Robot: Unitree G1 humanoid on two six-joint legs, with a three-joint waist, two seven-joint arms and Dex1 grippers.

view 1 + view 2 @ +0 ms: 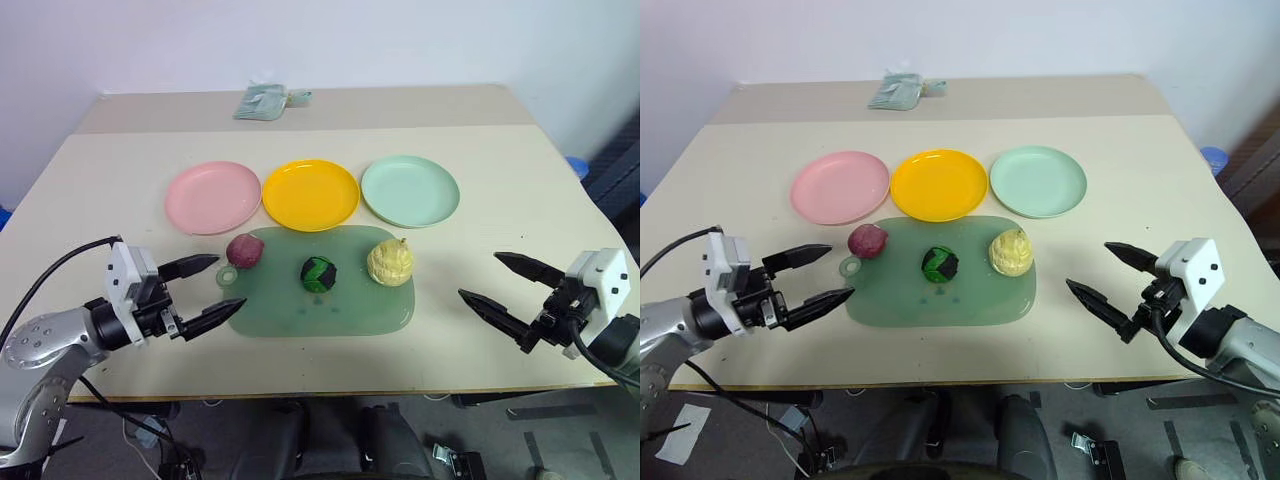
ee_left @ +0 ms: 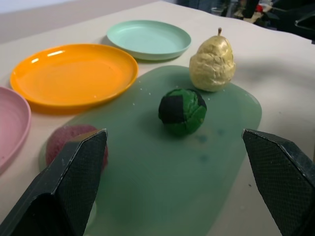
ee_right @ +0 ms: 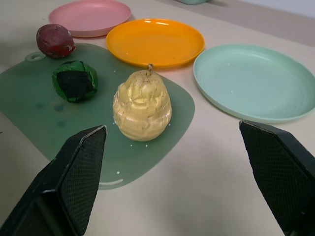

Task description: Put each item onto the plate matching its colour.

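Both hands poised wide and empty, all 3 items waiting on the green mat.

The left hand point(image 1: 208, 288) hovers with fingers spread just beside the mat's point(image 1: 330, 315) near-left corner, closest to the reddish-purple lump point(image 1: 245, 250) at the mat's far-left edge next to a small pale ring point(image 1: 227, 276); the right hand point(image 1: 500, 283) hangs equally wide off the mat's right side, nearest the pale yellow fruit point(image 1: 390, 262). The green-and-black ball point(image 1: 319, 273) sits mid-mat. The pink plate point(image 1: 212, 197), yellow plate point(image 1: 310, 194) and mint plate point(image 1: 410, 190) line up empty just beyond on the table point(image 1: 520, 170). I would judge it best for each hand to take its nearest item, closing across the widest part so the round shapes don't squirt out, lifting clear of the plate rim before releasing low.
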